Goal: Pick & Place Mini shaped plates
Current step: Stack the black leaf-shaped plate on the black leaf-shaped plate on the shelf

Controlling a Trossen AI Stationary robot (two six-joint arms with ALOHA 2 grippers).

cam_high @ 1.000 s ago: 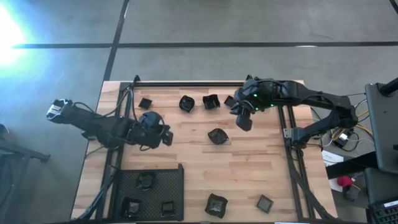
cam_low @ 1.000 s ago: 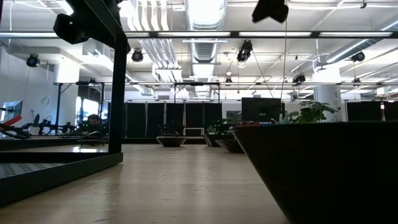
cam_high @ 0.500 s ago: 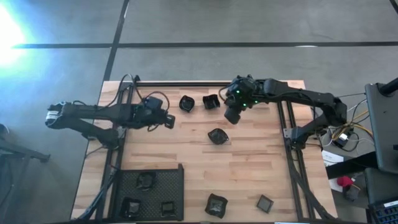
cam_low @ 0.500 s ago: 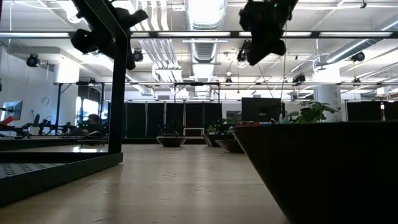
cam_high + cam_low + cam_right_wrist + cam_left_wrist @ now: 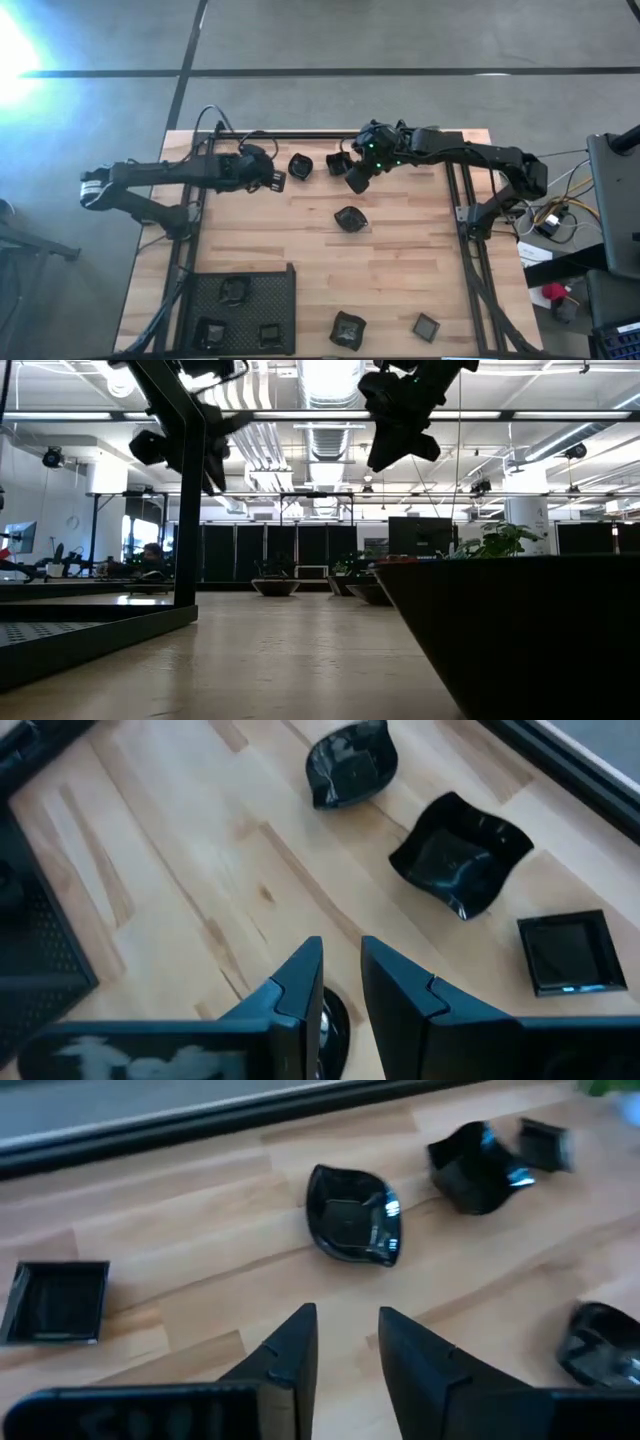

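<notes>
Several small black plates lie on the wooden table. A wavy plate [image 5: 300, 165] [image 5: 352, 1215] and a second wavy plate [image 5: 338, 163] [image 5: 460, 850] rest flat near the far edge. Another plate [image 5: 349, 218] sits mid-table, and two more plates [image 5: 347, 328] [image 5: 427, 326] lie by the near edge. Others sit in the black mesh tray [image 5: 240, 310]. My left gripper [image 5: 273, 181] [image 5: 345, 1348] hovers just left of the first wavy plate, open by a narrow gap and empty. My right gripper [image 5: 356, 179] [image 5: 342, 982] hovers just right of the second wavy plate, also narrowly open and empty.
A square plate [image 5: 55, 1302] lies near the black far rail [image 5: 300, 135]. Another square plate [image 5: 565, 952] lies by the right gripper. In the low view a plate's dark wall [image 5: 520, 630] fills the near right, with the tray's edge [image 5: 60, 630] on the left. Bare wood spans the table's middle.
My left gripper has swung from mid-table toward the far edge and a little right, ending beside the wavy plate. My right gripper has moved toward the table's left and come down, ending beside the second wavy plate. No plate has moved.
</notes>
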